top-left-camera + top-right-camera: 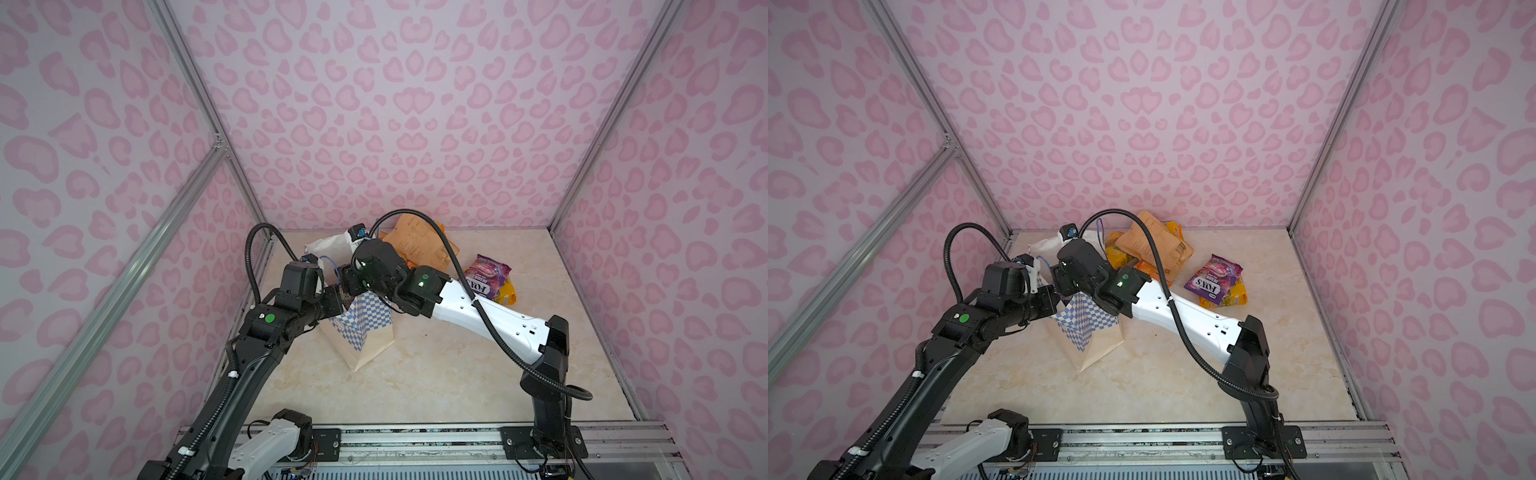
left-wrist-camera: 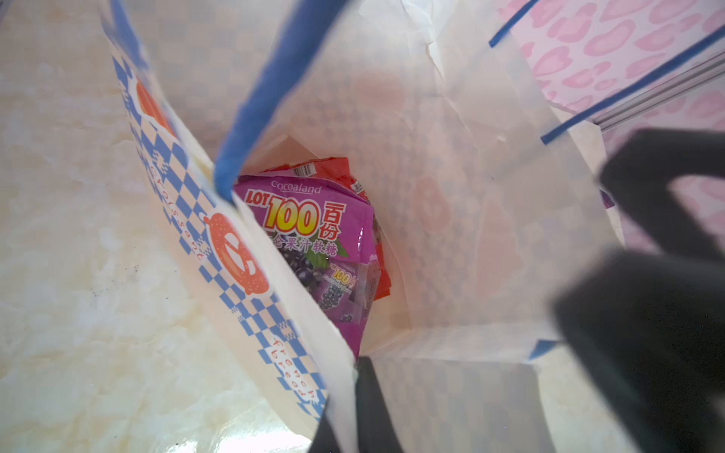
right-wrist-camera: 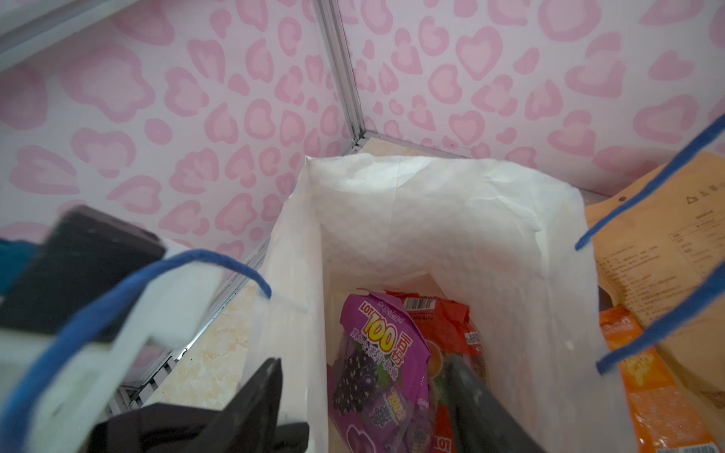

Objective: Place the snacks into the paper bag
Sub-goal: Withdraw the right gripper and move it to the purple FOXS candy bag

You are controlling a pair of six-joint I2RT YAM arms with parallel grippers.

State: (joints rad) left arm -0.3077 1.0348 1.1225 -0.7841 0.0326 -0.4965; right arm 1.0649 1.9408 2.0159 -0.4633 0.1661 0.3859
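The paper bag (image 1: 365, 328) (image 1: 1088, 328) stands upright at the table's centre-left, its mouth open. My left gripper (image 2: 349, 408) (image 1: 337, 298) is shut on the bag's rim. My right gripper (image 3: 365, 392) (image 1: 347, 279) hangs open over the mouth, both fingers above the rim. At the bottom of the bag a purple packet (image 2: 310, 235) (image 3: 376, 353) lies on a red one (image 3: 443, 317). Behind and right of the bag lie the tan pouch (image 1: 419, 245) (image 3: 667, 255), orange packets (image 1: 1119, 253) (image 3: 647, 392), the purple FOX'S packet (image 1: 486, 274) and a yellow one (image 1: 507, 293).
Pink patterned walls enclose the marble table (image 1: 436, 374) on three sides, with metal frame posts (image 1: 582, 187) at the corners. The bag stands near the left wall. Blue cord handles (image 3: 647, 341) hang loose around the bag's mouth.
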